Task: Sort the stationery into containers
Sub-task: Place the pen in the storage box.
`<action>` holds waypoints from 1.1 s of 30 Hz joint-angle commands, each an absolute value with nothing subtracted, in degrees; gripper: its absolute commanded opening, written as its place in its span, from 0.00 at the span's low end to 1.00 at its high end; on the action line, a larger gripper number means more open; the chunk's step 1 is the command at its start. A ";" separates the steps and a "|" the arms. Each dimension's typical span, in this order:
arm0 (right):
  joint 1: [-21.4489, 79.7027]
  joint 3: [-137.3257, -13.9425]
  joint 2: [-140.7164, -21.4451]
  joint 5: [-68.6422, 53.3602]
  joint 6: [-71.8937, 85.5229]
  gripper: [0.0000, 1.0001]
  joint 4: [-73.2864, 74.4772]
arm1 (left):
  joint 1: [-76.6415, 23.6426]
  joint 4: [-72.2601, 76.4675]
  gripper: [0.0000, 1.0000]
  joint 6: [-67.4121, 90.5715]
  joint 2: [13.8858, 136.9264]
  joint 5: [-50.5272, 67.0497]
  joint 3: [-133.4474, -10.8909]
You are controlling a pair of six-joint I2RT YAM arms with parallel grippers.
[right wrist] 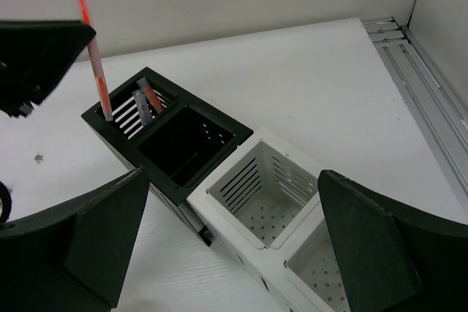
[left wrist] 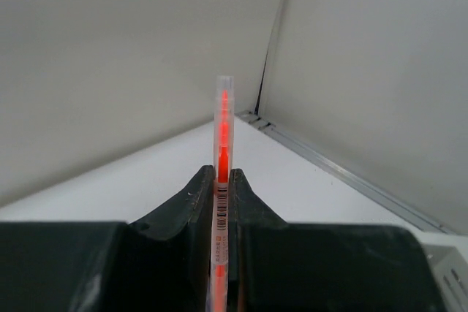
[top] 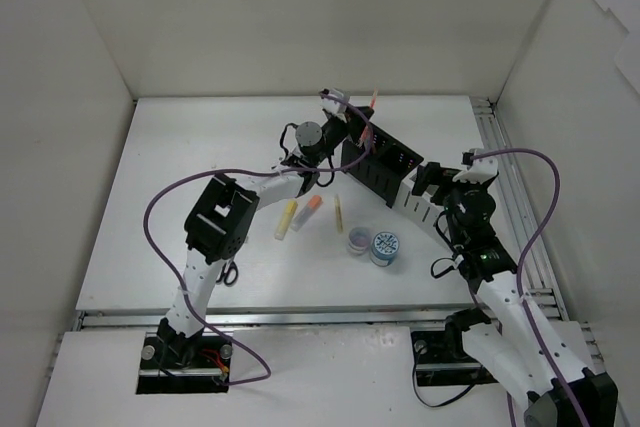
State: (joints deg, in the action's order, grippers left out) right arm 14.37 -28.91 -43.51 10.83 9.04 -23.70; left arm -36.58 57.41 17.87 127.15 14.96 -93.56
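Observation:
My left gripper [top: 356, 123] is shut on a thin orange pen [left wrist: 221, 173], which stands upright between its jaws. In the right wrist view that orange pen [right wrist: 93, 56] has its lower end inside the far compartment of the black container [right wrist: 175, 191], beside two other pens [right wrist: 144, 101]. The black container's near compartment looks empty. The white container [right wrist: 227, 231] adjoins it, with both visible compartments empty. My right gripper [right wrist: 232, 180] hangs open above the white container [top: 413, 209], holding nothing.
On the table in front of the containers lie a yellow highlighter [top: 286, 219], an orange highlighter [top: 307, 212], a thin yellow pen [top: 338, 212] and two small round tubs. Black-handled scissors [top: 228, 273] lie beside the left arm. Walls enclose the table.

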 commanded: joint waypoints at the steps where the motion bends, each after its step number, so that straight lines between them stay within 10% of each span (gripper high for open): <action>1: 13.89 -29.18 -44.73 9.59 8.70 0.98 -30.06 | -36.04 68.63 0.00 20.21 124.27 13.11 -90.71; 15: 13.71 -29.27 -45.44 7.03 8.53 0.98 -31.11 | -36.04 74.80 0.02 23.38 129.19 9.49 -91.05; 28: 13.62 -34.62 -49.47 0.44 8.97 0.98 -25.68 | -38.32 81.21 0.99 17.84 118.49 10.11 -76.14; 33: 18.10 -39.71 -53.43 -3.95 6.24 0.98 -21.10 | -37.62 86.57 1.00 18.55 103.15 7.74 -61.11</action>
State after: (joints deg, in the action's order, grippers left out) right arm 15.55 -34.30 -51.55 -0.25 8.29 -21.10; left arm -38.11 69.65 19.51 116.31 9.15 -64.47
